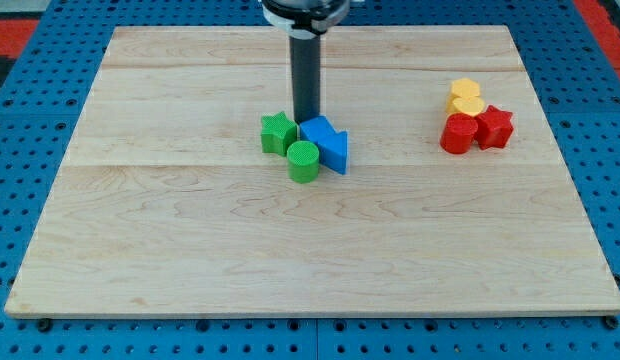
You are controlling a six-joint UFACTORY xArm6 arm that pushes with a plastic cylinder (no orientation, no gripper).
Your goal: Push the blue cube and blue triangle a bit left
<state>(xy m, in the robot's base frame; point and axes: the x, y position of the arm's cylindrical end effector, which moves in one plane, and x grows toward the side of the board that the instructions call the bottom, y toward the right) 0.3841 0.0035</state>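
The blue cube and the blue triangle sit touching each other near the middle of the wooden board, the triangle to the cube's lower right. My tip stands just behind the blue cube at its upper left edge, between it and the green star. A green cylinder stands right below the cube, touching it.
At the view's right is a second cluster: a yellow block, a yellow heart-like block, a red cylinder and a red star. The board lies on a blue pegboard.
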